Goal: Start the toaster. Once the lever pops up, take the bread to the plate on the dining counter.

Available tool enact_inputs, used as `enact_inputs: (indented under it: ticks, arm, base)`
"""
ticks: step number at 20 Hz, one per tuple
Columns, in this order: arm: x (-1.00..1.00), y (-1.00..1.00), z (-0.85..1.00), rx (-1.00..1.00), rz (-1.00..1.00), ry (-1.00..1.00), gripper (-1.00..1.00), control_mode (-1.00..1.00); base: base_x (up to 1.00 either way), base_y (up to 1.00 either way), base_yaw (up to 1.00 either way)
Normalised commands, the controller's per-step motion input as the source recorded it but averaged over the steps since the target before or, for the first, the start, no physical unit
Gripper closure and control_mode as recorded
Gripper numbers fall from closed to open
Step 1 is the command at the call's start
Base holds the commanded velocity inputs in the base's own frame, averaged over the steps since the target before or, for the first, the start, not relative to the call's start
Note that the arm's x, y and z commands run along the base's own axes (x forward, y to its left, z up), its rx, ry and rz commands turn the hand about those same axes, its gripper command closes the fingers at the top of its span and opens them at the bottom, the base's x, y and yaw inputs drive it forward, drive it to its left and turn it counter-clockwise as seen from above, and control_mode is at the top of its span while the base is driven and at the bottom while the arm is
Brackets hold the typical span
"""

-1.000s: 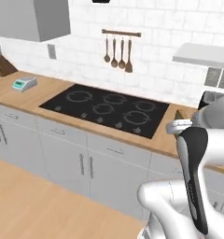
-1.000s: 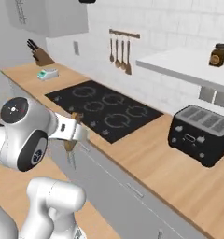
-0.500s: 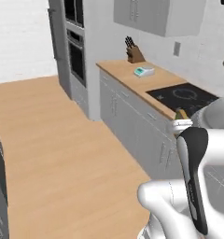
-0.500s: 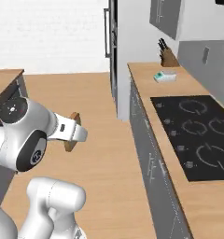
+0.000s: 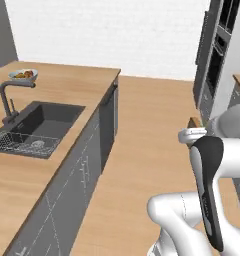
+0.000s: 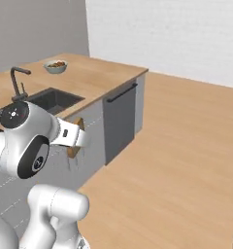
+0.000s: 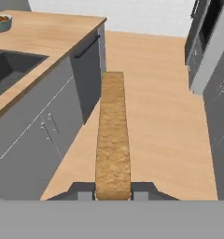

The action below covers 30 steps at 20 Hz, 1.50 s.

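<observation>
My gripper [image 7: 113, 195] is shut on the bread [image 7: 113, 135], a thin tan slice with a brown crust that I see edge-on, reaching away from the finger tips. In the base views the bread [image 5: 194, 122] [image 6: 74, 150] pokes out at the hand, held above the wooden floor beside the dining counter [image 5: 67, 85] [image 6: 94, 78] [image 7: 48, 28]. This light-wood island has grey sides and an inset dark sink [image 5: 37, 125] [image 6: 53, 99]. The toaster and the plate are out of view.
A pale bowl of fruit [image 5: 23, 75] [image 6: 56, 65] stands at the counter's far end, beyond a dark faucet [image 5: 9, 100]. A wire rack [image 5: 22, 142] lies in the sink. Tall oven cabinets [image 5: 217, 50] [image 7: 207, 32] rise on the right. Open wooden floor [image 5: 152, 130] lies between.
The base has turned, so the views swung from the wall counter with its cooktop to the dining counter. The bread has stayed in my shut gripper throughout.
</observation>
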Motion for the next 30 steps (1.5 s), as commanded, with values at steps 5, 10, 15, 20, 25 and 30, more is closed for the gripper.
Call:
enact_inputs:
  ticks: [5, 10, 15, 20, 25, 30]
  arm:
    - [0.00, 0.00, 0.00, 0.00, 0.00, 0.00, 1.00, 1.00]
    - [0.00, 0.00, 0.00, 0.00, 0.00, 0.00, 1.00, 1.00]
    - [0.00, 0.00, 0.00, 0.00, 0.00, 0.00, 1.00, 1.00]
    - [0.00, 0.00, 0.00, 0.00, 0.00, 0.00, 1.00, 1.00]
    - [0.00, 0.00, 0.00, 0.00, 0.00, 0.00, 1.00, 1.00]
    - [0.00, 0.00, 0.00, 0.00, 0.00, 0.00, 1.00, 1.00]
  base:
    - [-0.14, 0.03, 1.00]
    - [-0.28, 0.18, 1.00]
    - [-0.37, 0.53, 0.97]
    - [-0.05, 0.99, 0.66]
    - [0.00, 1.00, 0.29]
    - [0.33, 1.00, 0.12]
